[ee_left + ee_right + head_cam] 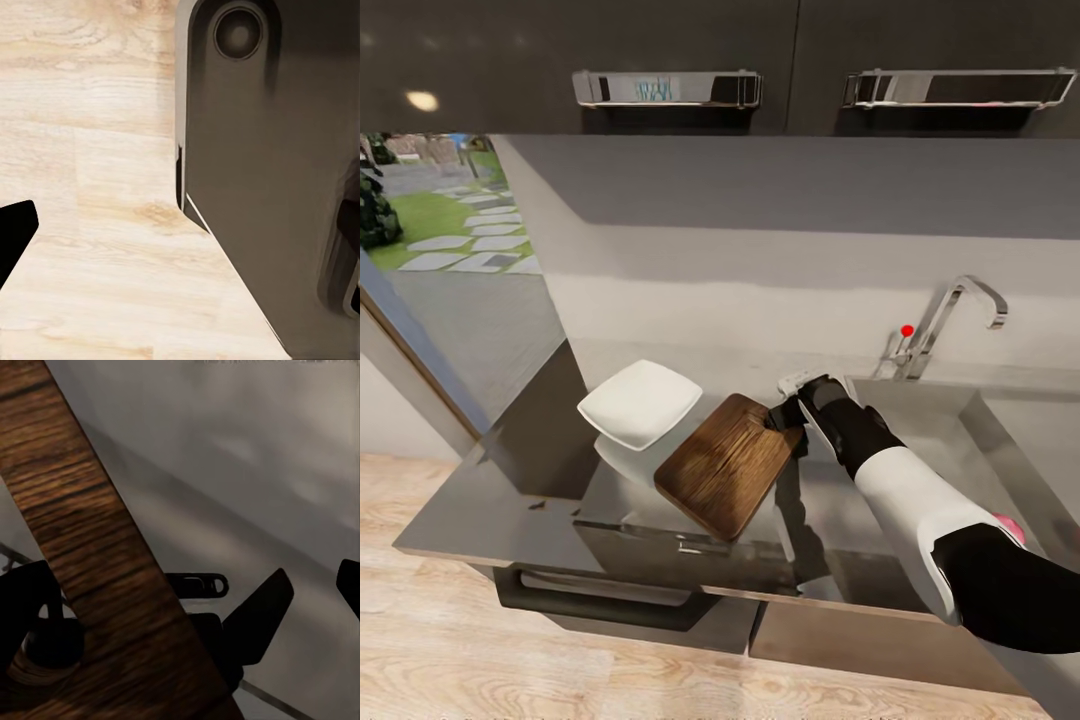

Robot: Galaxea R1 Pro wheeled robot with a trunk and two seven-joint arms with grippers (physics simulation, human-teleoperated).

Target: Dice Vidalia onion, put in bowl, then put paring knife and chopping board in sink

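Note:
The dark brown chopping board (pixel 728 462) hangs tilted over the grey countertop (pixel 480 515), between the white bowl (pixel 640 402) and the sink (pixel 950 440). My right gripper (pixel 786 410) is open around the board's far end, nearest the sink. In the right wrist view the board (pixel 97 547) runs between the black fingers (pixel 259 615). The bowl stands left of the board, apart from it. My left gripper (pixel 180 240) hangs open over the wooden floor, with nothing between its fingers. The paring knife and the onion are out of view.
The chrome faucet (pixel 945 325) with its red dot stands behind the sink. Dark wall cabinets (pixel 760 60) hang overhead. A small pink-red spot (pixel 1010 523) shows beside my right forearm. A window (pixel 440 210) opens at the left. A dark panel (pixel 277 187) stands beside my left gripper.

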